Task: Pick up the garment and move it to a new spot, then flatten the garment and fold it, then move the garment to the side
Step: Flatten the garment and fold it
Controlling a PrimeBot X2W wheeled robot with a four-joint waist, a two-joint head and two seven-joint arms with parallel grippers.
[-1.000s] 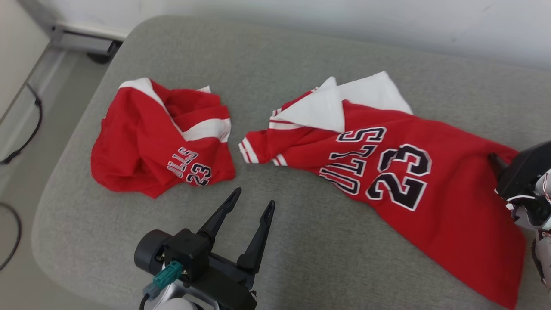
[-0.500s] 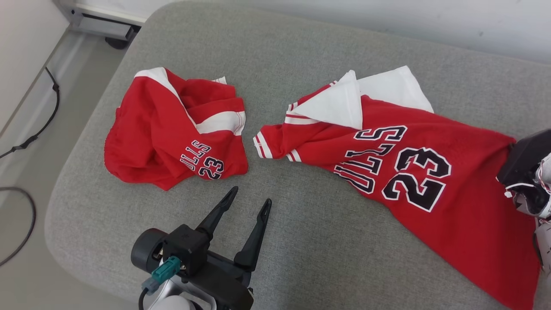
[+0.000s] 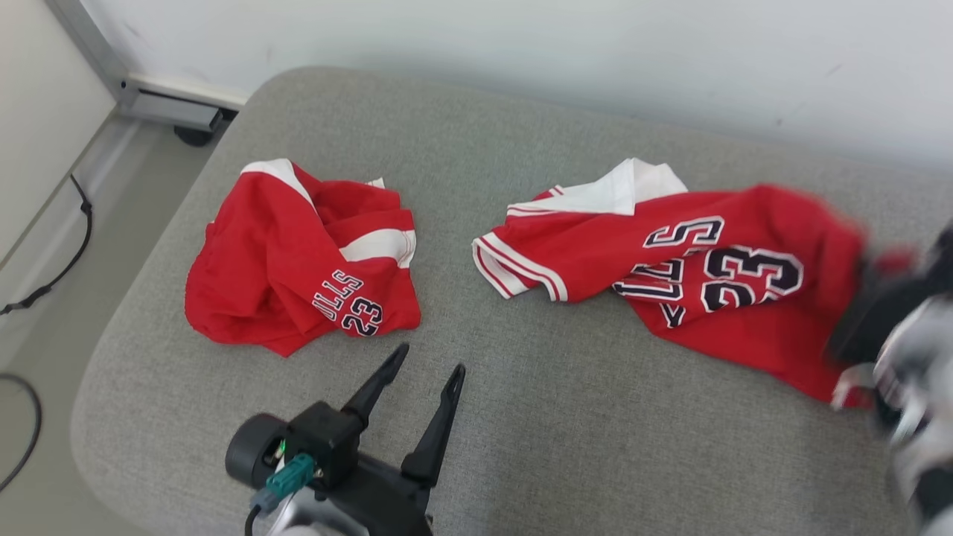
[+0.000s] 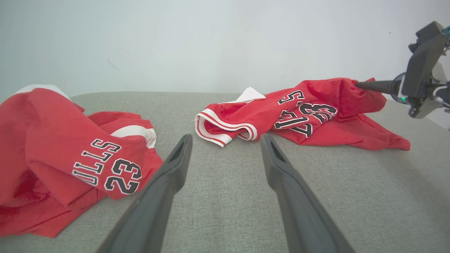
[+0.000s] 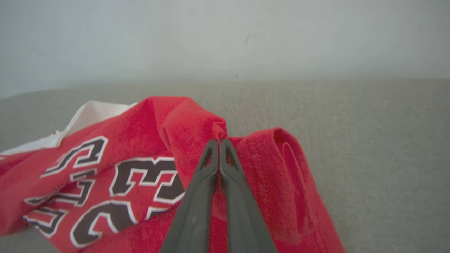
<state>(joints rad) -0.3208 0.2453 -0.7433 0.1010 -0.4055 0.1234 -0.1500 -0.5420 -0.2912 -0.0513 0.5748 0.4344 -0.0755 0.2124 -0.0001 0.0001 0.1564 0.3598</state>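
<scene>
A red "BULLS 23" jersey (image 3: 715, 283) with white trim lies bunched on the right half of the grey padded surface (image 3: 566, 424). My right gripper (image 5: 218, 141) is shut on a red fold of its hem, holding that edge raised off the surface. From the left wrist view the same gripper (image 4: 358, 84) pinches the jersey (image 4: 306, 112) at its right end. It is motion-blurred in the head view. My left gripper (image 3: 430, 357) stands open near the front edge, nothing between its fingers, pointing between the two garments. Matching red shorts (image 3: 290, 260) lie crumpled at the left.
A pale wall runs behind the padded surface. The surface's rounded left edge drops to a floor with dark cables (image 3: 52, 246) and a metal base (image 3: 175, 112). Bare grey padding (image 4: 225, 116) separates the shorts (image 4: 63, 154) from the jersey.
My right gripper has pulled the jersey's hem up and back, so the flat jersey has bunched and shortened. The head camera has shifted. The left gripper has stayed open in place.
</scene>
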